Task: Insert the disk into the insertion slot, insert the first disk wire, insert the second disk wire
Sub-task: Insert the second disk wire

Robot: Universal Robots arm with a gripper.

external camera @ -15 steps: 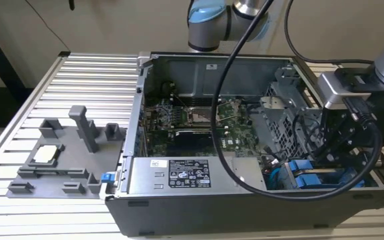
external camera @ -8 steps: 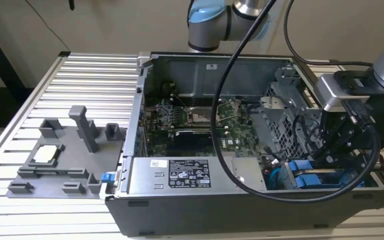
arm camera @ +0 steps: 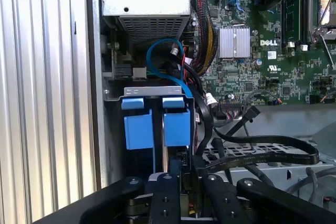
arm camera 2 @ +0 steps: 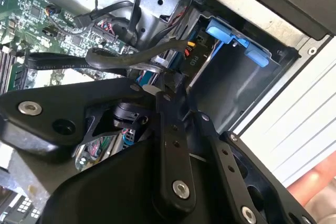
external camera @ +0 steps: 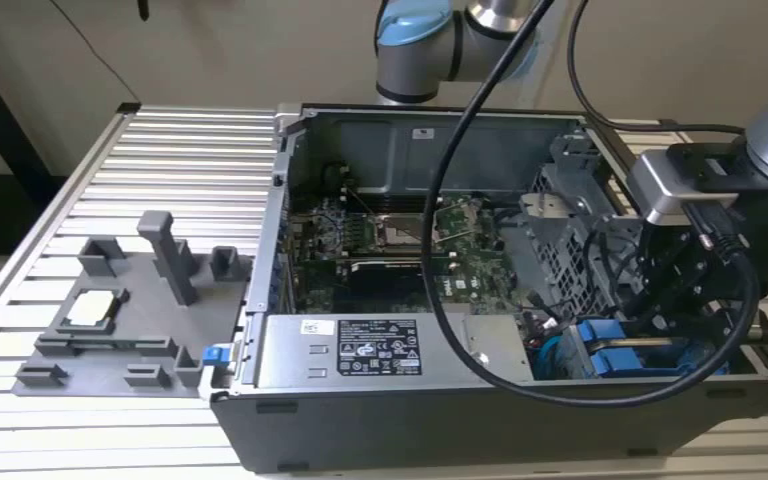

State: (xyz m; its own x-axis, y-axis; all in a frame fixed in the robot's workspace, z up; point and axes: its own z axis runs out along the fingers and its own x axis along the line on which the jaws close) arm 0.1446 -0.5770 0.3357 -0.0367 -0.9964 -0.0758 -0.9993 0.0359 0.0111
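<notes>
The gripper [external camera: 671, 300] is down inside the open computer case [external camera: 398, 430], at the lower right of the exterior view, right over the insertion slot [external camera: 651, 362]. The disk [external camera: 620, 362] sits seated in that slot, its two blue end tabs [arm camera: 156, 127] showing side by side just ahead of the gripper's black linkages in the first wrist view. The fingertips are buried between cables and bay metal, so whether the gripper is apart or pinched on something I cannot tell. A thin black wire [arm camera 2: 131, 56] runs past the fingers in the second wrist view, with a black connector [arm camera 2: 191, 56] close to the slot's inner wall. The arm [external camera: 758, 150] comes in from the upper right of the exterior view, wrist pointing steeply down, a thick black cable [external camera: 451, 250] looping across the case. Beside the slot: the green motherboard [external camera: 398, 245], the grey power supply [external camera: 344, 350] with its sticker, a blue data cable [arm camera: 157, 59] curling above the tabs. At the exterior view's left, a grey fixture [external camera: 117, 320] stands on the ribbed worktop [external camera: 157, 160]. A fingertip [arm camera 2: 315, 187] shows at the lower right of the second wrist view.
</notes>
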